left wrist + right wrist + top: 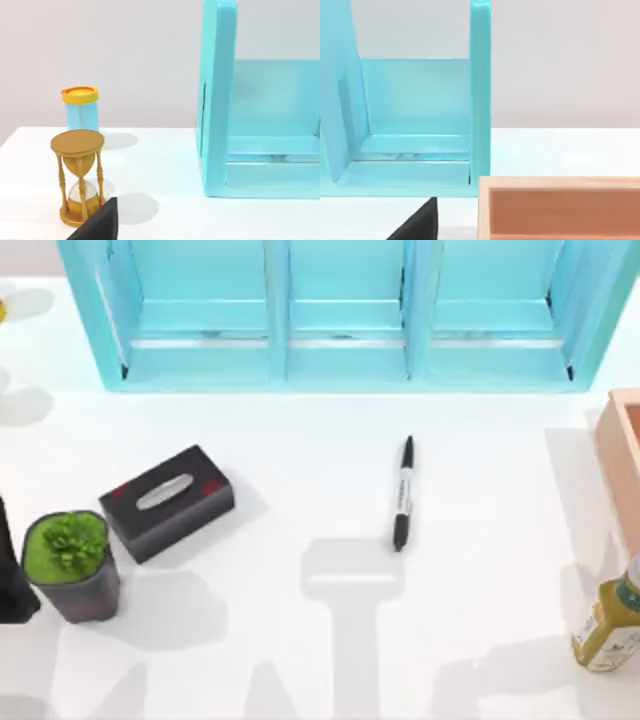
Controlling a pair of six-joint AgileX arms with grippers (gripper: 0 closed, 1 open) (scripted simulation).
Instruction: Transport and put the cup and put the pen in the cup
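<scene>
The pen (403, 495), slim and black with a white band, lies flat on the white table right of centre, its length running front to back. The cup is out of view. A dark wedge of my left gripper (100, 225) pokes into the left wrist view's lower edge, facing the table's back left corner. A matching dark wedge of my right gripper (419, 222) sits low in the right wrist view, facing the back right corner. Neither is near the pen.
A teal shelf unit (340, 360) spans the back. A black tissue box (167, 502) and a potted plant (72, 565) stand at left, a yellow-green bottle (610, 625) and a wooden box (622, 465) at right. A gold hourglass (78, 177) and a yellow-lidded jar (81, 107) occupy the back left.
</scene>
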